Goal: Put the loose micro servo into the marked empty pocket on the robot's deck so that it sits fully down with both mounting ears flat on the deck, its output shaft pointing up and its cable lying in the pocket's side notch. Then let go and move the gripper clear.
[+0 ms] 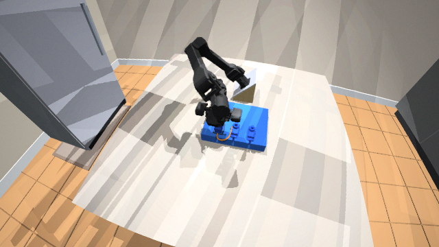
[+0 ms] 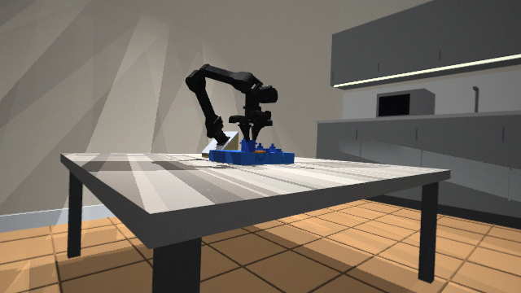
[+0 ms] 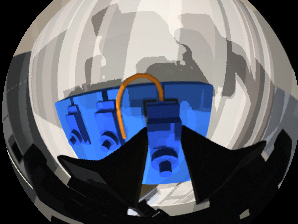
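Note:
My gripper point(image 1: 219, 127) point(image 2: 251, 140) point(image 3: 164, 130) is shut on the blue loose micro servo point(image 1: 219, 130) point(image 2: 247, 145) point(image 3: 164, 127), with its output shaft up. The servo is over the marked pocket point(image 3: 146, 107) at one end of the blue deck point(image 1: 261, 118) point(image 2: 221, 156) point(image 3: 201, 107). In the exterior view it stands higher than the two servos seated in the deck. Part of the pocket's dark outline shows beside it; whether its lower end is inside is hidden. The orange cable point(image 1: 223, 139) point(image 2: 260, 151) point(image 3: 140, 76) arches from the servo towards the neighbouring one. The side notch is not clearly visible.
Two seated servos point(image 1: 235, 130) point(image 1: 252, 133) point(image 3: 75, 122) point(image 3: 106, 122) stand upright beside the held one, the nearer one close to the finger and cable. A wedge-shaped block point(image 1: 247, 93) point(image 2: 233, 140) stands behind the deck, by the arm's base.

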### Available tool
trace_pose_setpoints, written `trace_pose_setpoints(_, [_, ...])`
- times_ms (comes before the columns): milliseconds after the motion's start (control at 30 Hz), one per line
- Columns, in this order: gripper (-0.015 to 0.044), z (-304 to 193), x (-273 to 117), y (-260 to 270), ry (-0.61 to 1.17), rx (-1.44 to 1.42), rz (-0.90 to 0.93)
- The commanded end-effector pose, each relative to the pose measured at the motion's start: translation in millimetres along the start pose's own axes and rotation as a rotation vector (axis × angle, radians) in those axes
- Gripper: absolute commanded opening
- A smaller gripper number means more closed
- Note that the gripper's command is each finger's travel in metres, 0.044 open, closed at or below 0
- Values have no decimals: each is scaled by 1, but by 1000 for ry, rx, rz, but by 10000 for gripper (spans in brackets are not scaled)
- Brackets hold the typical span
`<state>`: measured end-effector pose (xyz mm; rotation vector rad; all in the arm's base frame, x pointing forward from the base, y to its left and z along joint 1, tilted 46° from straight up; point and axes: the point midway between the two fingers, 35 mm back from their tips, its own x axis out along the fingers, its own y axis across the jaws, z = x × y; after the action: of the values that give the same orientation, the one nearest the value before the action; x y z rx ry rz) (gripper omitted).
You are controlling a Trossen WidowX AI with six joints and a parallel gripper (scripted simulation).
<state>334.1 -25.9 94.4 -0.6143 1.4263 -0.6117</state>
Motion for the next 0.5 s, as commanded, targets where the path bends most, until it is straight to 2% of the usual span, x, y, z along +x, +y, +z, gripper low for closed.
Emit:
trace_pose_setpoints(0, [0,0,4,0,0,-3,-1])
trace_pose_setpoints(467, [0,0,16,0,0,-3,-2])
